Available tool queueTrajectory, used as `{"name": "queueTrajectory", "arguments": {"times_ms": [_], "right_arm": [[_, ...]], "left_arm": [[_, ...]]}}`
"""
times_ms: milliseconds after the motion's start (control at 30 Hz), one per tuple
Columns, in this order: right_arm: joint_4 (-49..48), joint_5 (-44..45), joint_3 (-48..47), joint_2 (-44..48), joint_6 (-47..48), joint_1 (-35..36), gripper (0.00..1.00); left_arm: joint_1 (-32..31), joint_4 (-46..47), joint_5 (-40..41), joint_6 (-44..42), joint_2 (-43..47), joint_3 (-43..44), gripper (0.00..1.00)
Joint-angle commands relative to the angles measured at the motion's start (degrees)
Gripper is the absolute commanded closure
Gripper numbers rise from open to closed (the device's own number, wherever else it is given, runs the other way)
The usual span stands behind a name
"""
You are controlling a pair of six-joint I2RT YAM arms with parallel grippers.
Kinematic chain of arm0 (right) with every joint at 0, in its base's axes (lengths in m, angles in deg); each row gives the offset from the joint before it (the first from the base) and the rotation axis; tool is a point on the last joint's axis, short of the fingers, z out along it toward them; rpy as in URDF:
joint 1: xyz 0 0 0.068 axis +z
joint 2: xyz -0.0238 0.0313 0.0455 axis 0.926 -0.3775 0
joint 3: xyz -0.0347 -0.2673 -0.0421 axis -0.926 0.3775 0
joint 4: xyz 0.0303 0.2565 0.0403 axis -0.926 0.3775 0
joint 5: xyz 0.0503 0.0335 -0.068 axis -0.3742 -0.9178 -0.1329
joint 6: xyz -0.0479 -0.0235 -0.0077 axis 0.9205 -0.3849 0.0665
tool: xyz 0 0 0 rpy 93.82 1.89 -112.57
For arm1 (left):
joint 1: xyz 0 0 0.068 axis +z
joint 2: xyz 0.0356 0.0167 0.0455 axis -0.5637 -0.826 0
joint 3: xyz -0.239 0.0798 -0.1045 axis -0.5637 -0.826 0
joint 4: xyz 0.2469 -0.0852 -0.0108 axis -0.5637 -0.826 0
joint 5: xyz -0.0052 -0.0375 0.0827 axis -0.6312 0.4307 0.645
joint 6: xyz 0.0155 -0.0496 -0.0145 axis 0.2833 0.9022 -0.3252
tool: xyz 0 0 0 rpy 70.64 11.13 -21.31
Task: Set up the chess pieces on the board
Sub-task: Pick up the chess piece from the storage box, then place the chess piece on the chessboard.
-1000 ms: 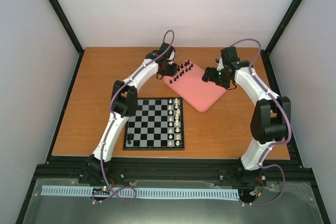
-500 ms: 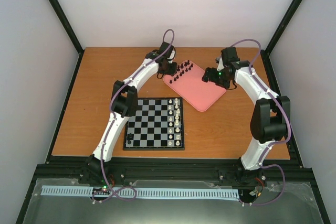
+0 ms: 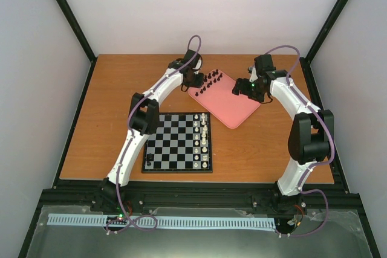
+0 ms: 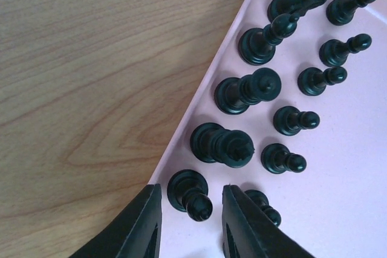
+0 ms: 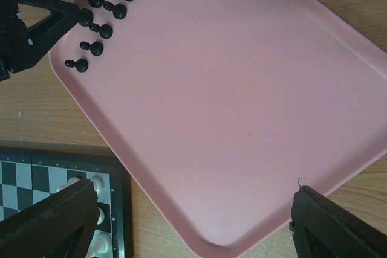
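Observation:
Several tiny black chess pieces (image 4: 242, 92) stand in rows at one corner of the pink tray (image 4: 351, 179), seen from above as a small cluster (image 3: 211, 80). My left gripper (image 4: 191, 190) is low over that corner, open. One black piece (image 4: 187, 190) stands between its fingers with a gap on each side. My right gripper (image 5: 195, 191) hangs wide open over the tray's bare middle (image 5: 230, 89), holding nothing. The board (image 3: 172, 143) lies in front of the tray. One black piece (image 3: 148, 162) stands at its near left corner.
White pieces (image 3: 204, 140) fill the board's two right-hand columns; some show at the board's edge (image 5: 100, 216) in the right wrist view. The left gripper's body (image 5: 30, 25) sits beside the black rows (image 5: 100, 4). Brown tabletop (image 3: 109, 113) surrounds board and tray.
The left wrist has shifted slightly at the tray's far-left corner, and its jaws now stand apart around a piece. The right arm has not moved.

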Motion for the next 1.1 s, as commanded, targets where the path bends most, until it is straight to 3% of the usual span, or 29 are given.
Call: {"name": "queueTrajectory", "arguments": {"times_ms": [0,333,1067], "right_arm": [[0.11,-0.58,-0.67,-0.38,0.60,-0.55,0.00],[0.13,-0.99,-0.43,-0.51,0.59,-0.55,0.00],[-2.99,-2.48,4.63,2.51,-0.37,-0.55,0.00]], "left_arm": [[-0.29,0.04,0.59,-0.06,-1.00,2.54,0.69],[-0.29,0.19,1.81,0.33,-1.19,2.63,0.99],[-0.31,-4.39,4.94,-1.91,10.30,-1.10,0.99]]}}
